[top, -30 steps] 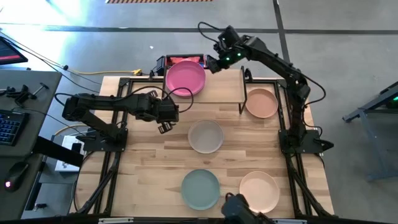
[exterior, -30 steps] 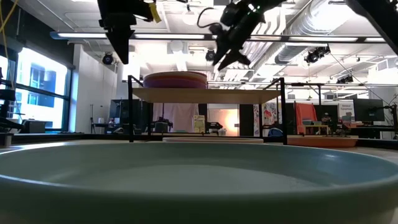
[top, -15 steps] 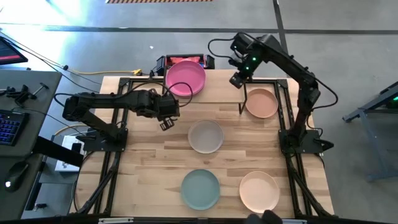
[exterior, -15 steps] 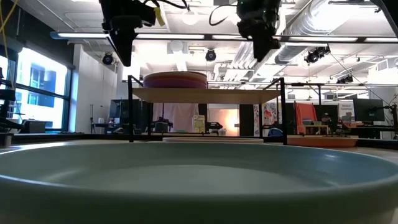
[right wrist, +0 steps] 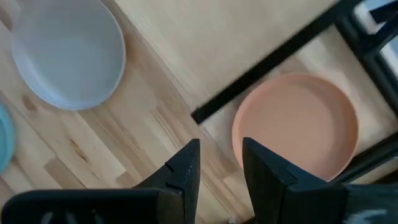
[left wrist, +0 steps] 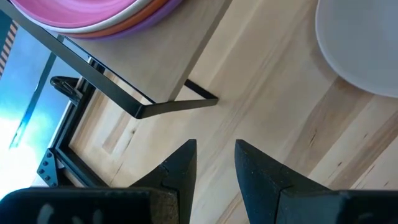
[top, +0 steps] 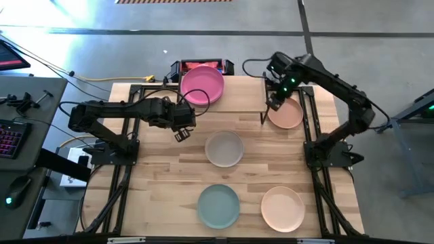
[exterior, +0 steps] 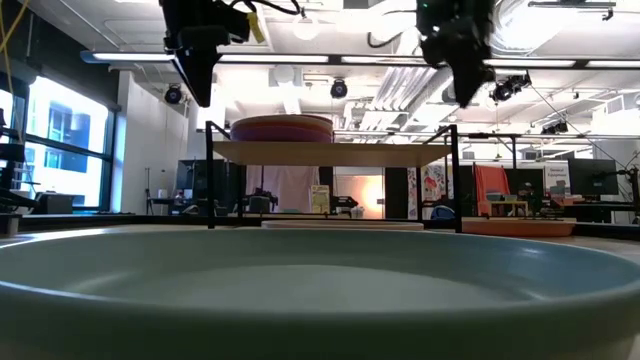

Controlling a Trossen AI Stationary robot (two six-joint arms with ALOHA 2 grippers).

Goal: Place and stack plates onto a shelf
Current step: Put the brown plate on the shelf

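The shelf [top: 237, 95] stands at the table's far edge. A stack of plates with pink on top [top: 202, 85] sits on its left half; the left wrist view shows orange and purple rims under the pink [left wrist: 93, 18]. A terracotta plate [top: 285, 112] lies on the table at the shelf's right end. Grey [top: 224, 149], teal [top: 218, 206] and peach [top: 283, 209] plates lie nearer. My right gripper [top: 272, 103] hovers over the shelf's right end, narrowly open and empty [right wrist: 221, 149]. My left gripper [top: 180, 134] hangs by the shelf's near left corner, narrowly open and empty [left wrist: 214, 149].
A red and black box [top: 196, 66] sits behind the shelf. Black frame rails [top: 135, 95] border the table. The teal plate [exterior: 320, 290] fills the low view's foreground. Bare wood lies on the shelf's right half [right wrist: 217, 37] and along the table's left side [top: 156, 190].
My right gripper has swung from beside the pink stack at the shelf's far edge toward the table's right and near side, ending above the shelf's right end by the terracotta plate. The plates have stayed put.
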